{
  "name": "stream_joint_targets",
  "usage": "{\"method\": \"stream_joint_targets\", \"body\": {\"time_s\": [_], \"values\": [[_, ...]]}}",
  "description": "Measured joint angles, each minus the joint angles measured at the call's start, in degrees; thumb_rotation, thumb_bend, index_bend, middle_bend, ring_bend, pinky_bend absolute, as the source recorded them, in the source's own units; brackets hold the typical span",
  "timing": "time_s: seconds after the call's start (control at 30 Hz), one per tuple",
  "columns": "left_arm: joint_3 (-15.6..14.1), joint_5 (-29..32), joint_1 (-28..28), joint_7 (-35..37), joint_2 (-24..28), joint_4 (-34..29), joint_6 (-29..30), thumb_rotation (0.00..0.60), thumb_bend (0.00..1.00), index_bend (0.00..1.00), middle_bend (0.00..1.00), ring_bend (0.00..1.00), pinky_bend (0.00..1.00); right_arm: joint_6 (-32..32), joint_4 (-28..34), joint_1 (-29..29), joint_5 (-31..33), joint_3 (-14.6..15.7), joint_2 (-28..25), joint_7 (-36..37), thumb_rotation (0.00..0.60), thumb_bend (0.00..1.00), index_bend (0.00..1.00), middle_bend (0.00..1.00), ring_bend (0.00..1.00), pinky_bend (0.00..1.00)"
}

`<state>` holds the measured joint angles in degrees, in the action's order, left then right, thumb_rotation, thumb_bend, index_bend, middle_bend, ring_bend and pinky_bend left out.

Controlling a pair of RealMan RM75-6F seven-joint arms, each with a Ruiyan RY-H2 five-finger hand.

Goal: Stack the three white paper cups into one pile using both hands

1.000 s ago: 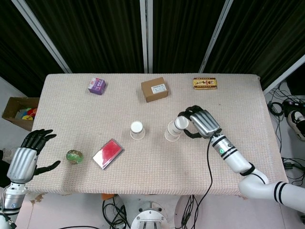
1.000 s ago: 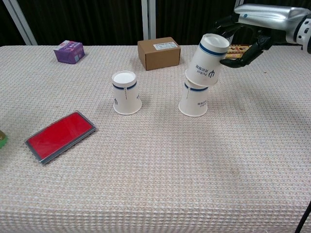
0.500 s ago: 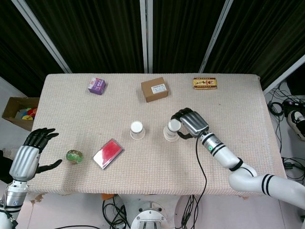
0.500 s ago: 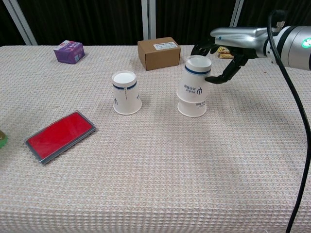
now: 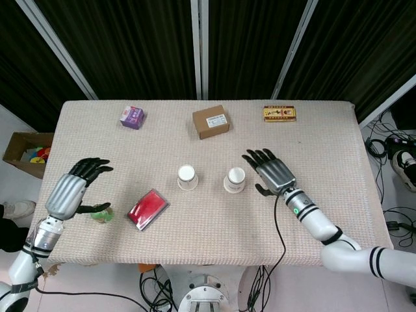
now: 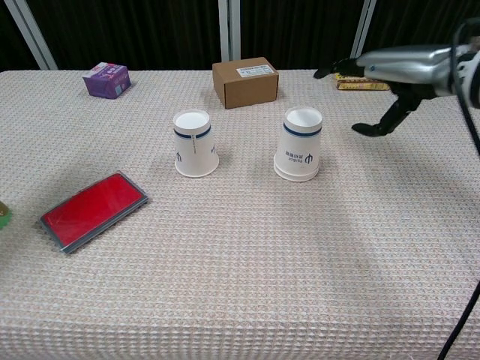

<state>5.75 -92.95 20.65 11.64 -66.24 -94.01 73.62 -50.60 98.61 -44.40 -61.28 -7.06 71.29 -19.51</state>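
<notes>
Two upside-down white paper cups sit nested in a stack (image 5: 234,181) near the middle of the table (image 5: 325,156). A third single cup (image 5: 187,177) stands apart to its left. The right hand (image 5: 273,172) hovers just right of the stack, fingers spread, holding nothing. The left hand (image 5: 73,192) hangs near the table's left edge, fingers apart and empty, beside a small green ball (image 5: 101,212) and a red case (image 5: 147,209).

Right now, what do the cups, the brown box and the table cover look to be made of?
Stacked cups and single cup: likely paper, matte white, blue rim band, printed logo. Brown box: cardboard apparently, dull kraft faces, white label on top. Table cover: woven cloth, beige, waffle-like texture.
</notes>
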Motion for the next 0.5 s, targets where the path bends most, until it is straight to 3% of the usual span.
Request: {"method": "stream_joint_targets", "body": {"time_s": [0.27, 0.5], "values": [[4.55, 4.44, 12.42, -2.74, -5.02, 1.92, -14.53, 0.6, 0.03, 0.25, 0.16, 0.11, 0.13, -17.51, 7.54, 12.62, -10.18, 2.94, -11.12, 5.35, 0.6, 0.35, 0.0, 0.0, 0.0, 0.0], [7.6, 13.47, 21.69, -8.01, -11.52, 6.56, -26.58, 0.6, 0.03, 0.25, 0.16, 0.11, 0.13, -28.16, 7.94, 22.44, -17.6, 5.48, -15.7, 13.44, 0.6, 0.35, 0.0, 0.0, 0.0, 0.0]]}}
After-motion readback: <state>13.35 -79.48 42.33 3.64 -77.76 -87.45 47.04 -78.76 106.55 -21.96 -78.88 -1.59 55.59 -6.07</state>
